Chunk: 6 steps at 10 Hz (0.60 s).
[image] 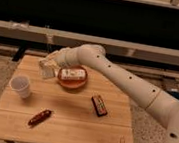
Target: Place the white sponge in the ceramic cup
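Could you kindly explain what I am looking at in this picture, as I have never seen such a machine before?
This is one camera's view, looking down at a wooden table. The long white limb coming from the right is a robot arm. Its two-finger gripper, over the table's far left part, holds the white sponge. The ceramic cup stands nearer the camera, on the left. An orange-brown plate carries a white oblong item. A dark bar and a reddish-brown item lie on the wood.

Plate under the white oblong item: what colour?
Orange-brown plate, clearest in camera view; the gripper holds the white sponge just left of it.
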Each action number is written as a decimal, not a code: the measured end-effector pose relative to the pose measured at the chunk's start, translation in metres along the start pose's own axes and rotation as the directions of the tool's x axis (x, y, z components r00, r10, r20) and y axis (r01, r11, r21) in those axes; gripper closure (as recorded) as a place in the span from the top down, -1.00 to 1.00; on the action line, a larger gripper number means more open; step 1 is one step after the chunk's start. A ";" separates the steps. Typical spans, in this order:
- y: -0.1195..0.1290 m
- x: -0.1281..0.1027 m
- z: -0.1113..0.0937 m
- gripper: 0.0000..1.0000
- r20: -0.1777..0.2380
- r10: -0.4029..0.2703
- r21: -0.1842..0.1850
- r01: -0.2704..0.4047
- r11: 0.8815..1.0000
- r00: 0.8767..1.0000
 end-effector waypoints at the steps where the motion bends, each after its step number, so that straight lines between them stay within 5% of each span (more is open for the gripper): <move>1: -0.005 0.013 0.005 -1.00 -0.020 -0.030 0.016 0.030 0.999 0.999; 6: -0.026 0.040 0.069 -1.00 -0.102 -0.117 0.147 0.131 0.980 0.988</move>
